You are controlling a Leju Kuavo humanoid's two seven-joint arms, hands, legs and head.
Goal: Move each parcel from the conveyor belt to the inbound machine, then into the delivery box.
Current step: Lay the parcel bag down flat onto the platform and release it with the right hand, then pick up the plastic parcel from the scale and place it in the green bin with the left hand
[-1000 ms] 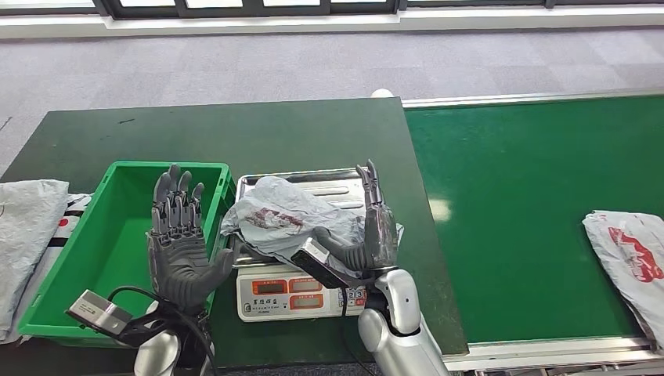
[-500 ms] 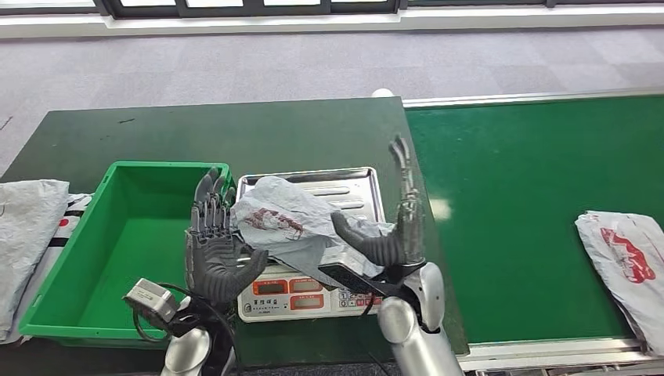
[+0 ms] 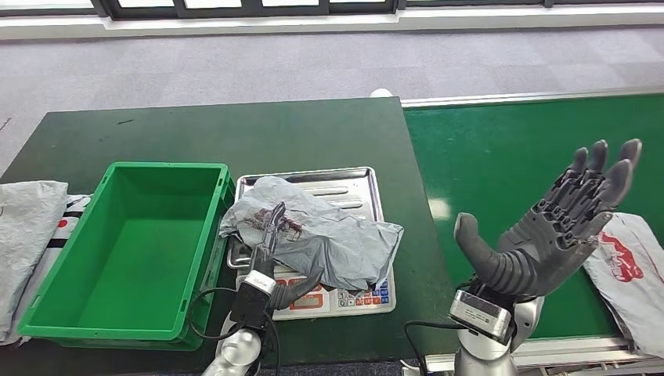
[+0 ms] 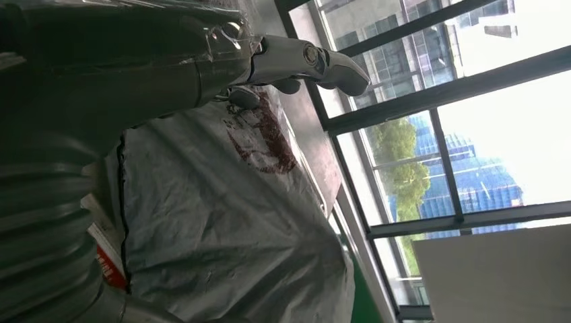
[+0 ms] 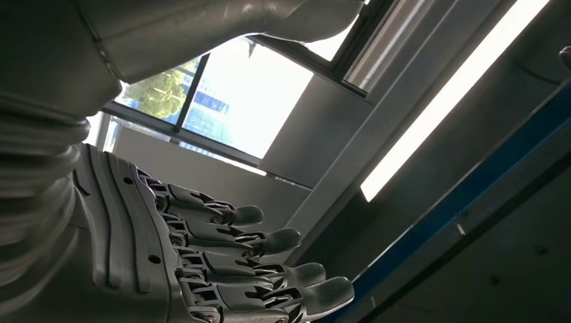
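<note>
1. A grey parcel [image 3: 313, 231] with a red print is lying crumpled on the steel tray of the inbound machine [image 3: 368, 188], a white scale with red displays at its front, and its right end is hanging over the tray's edge.

2. The left hand [image 3: 270, 251] is standing edge-on at the parcel's near side, around 7 o'clock from the parcel's middle. Its fingers [image 3: 274, 223] are pointing forward and slightly up over the red print (in the left wrist view a fingertip [image 4: 337, 67] is reaching over the print, with the thumb [image 4: 244, 97] close to the plastic). Whether the hand is holding the plastic or only touching it, I cannot tell.

3. The right hand [image 3: 552, 235] is hovering high over the green conveyor belt [image 3: 501, 157], at 3 o'clock from the scale. It is open wide, palm up, fingers spread, thumb apart, and it is holding nothing.

4. A second parcel [image 3: 634, 274], white with a red logo, is lying on the belt at 4 o'clock from the scale, partly behind the right hand.

5. The green delivery box [image 3: 125, 243] is standing just beside the scale, at its 9 o'clock, on the dark green table [image 3: 235, 133].

6. More grey bags [image 3: 27, 227] are lying at the table's left edge, at 9 o'clock from the box.
</note>
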